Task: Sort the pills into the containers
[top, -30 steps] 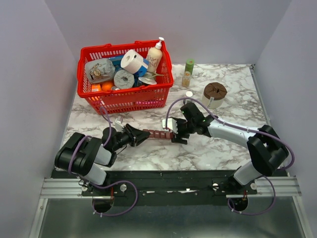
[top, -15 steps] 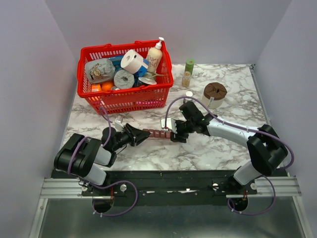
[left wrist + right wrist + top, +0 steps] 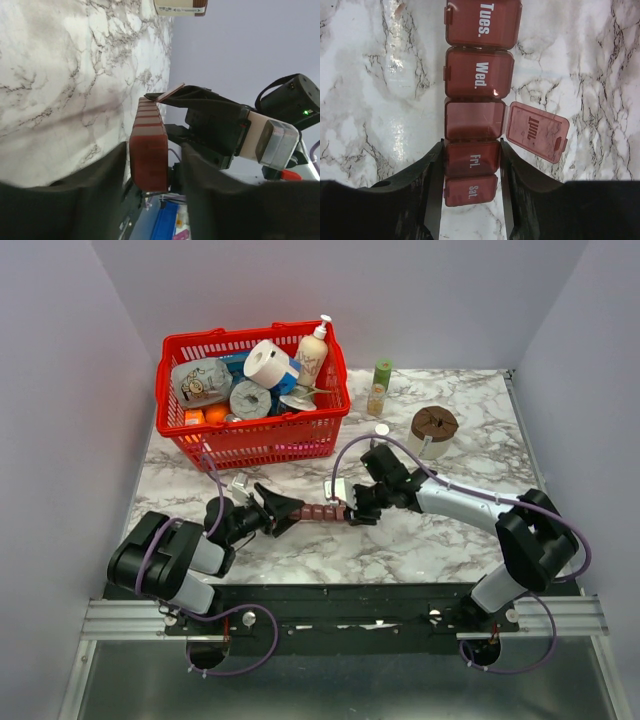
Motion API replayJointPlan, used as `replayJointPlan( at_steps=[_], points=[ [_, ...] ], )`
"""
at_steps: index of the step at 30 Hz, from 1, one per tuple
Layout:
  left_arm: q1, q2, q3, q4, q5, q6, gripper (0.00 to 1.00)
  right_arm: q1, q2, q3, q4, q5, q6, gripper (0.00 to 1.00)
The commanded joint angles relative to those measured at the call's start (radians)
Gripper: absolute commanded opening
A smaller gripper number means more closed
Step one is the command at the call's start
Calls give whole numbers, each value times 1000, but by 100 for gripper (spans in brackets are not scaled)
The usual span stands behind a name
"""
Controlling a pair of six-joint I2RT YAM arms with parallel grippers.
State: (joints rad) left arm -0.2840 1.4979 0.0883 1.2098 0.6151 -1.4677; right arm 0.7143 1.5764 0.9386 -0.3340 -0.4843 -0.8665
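Marble table [image 3: 450, 540] is lying under strip [image 3: 476, 80]; right gripper [image 3: 471, 152] is clamping its Sat end, left gripper [image 3: 152, 150] is gaping, so strip may pivot

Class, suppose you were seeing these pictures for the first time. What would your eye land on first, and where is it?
Probably the packed red basket at the far left of the marble table. Next comes the dark red weekly pill organizer at the centre, its Thursday lid flipped open. It stretches between the left gripper, whose fingers stand just off it, and the right gripper, snug against its Saturday end.
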Motion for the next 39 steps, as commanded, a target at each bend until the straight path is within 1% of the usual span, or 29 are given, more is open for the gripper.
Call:
replayJointPlan(
  at_steps=[1,4,6,7,9,10,11,12,13,14,15,16,17,18,19,20,22,23,25,26,28,29,31,32,34,35,37,38,39],
  points=[
    [-3,-37,-21,461,-6,3,99,8,-36,-24,-17,38,-28,34],
    [-4,-63,-25,412,3,33,99,7,-56,-58,-17,75,-43,34],
    [-3,-90,-28,334,2,61,99,5,-62,-79,-17,114,-58,34],
    [-3,-128,-28,297,-3,101,99,2,-68,-96,-17,128,-63,34],
    [-3,-188,-22,127,-12,162,99,-6,-76,-121,-16,171,-80,34],
    [-3,-274,-12,34,-21,200,99,-13,-81,-132,-11,187,-88,34],
    [-4,-331,17,-194,-53,313,99,-19,-88,-162,-7,217,-106,35],
    [-3,-393,39,-336,-83,379,99,-24,-93,-175,-4,231,-115,36],
    [-4,-526,68,-481,-113,458,99,-35,-96,-191,6,242,-123,36],
    [-4,-589,126,-744,-196,574,99,-41,-104,-211,6,253,-132,37],
    [-4,-647,149,-845,-233,625,99,-47,-110,-222,9,254,-135,38],
    [-6,-744,171,-924,-270,660,99,-58,-111,-228,12,253,-138,38],
    [-4,-784,204,-1044,-300,690,99,-61,-116,-236,15,256,-141,39],
    [-4,-815,218,-1090,-348,742,99,-64,-122,-244,16,259,-140,40],
    [-4,-861,232,-1128,-365,760,99,-70,-122,-245,16,259,-140,41],
    [-3,-876,252,-1183,-376,780,99,-73,-125,-245,15,259,-137,44],
    [-3,-898,269,-1208,-397,802,99,-78,-138,-250,12,257,-134,52],
    [-4,-898,284,-1234,-396,802,99,-81,-145,-251,9,247,-129,62],
    [-3,-890,304,-1242,-379,805,99,-98,-182,-242,-22,227,-121,73],
    [-3,-883,341,-1257,-370,816,99,-108,-197,-235,-42,198,-120,81],
    [-3,-854,388,-1283,-350,863,99,-151,-251,-210,-104,162,-118,87],
    [-1,-843,446,-1320,-344,924,99,-168,-271,-180,-128,124,-117,92],
    [-1,-811,504,-1362,-344,993,99,-225,-299,-144,-184,90,-117,97],
    [-1,-802,554,-1400,-354,1071,99,-240,-320,-103,-192,64,-103,100],
    [-1,-783,583,-1420,-379,1128,99,-281,-323,-51,-177,58,-59,100],
    [-3,-780,591,-1428,-417,1150,99,-294,-300,-22,-157,82,43,100],
    [-1,-780,590,-1420,-449,1195,99,-308,-247,92,-93,146,177,100],
    [-1,-780,581,-1408,-457,1208,99,-314,-212,139,-94,176,280,100],
    [-1,-781,574,-1403,-450,1249,99,-318,-122,254,-102,190,335,100]
  ],
)
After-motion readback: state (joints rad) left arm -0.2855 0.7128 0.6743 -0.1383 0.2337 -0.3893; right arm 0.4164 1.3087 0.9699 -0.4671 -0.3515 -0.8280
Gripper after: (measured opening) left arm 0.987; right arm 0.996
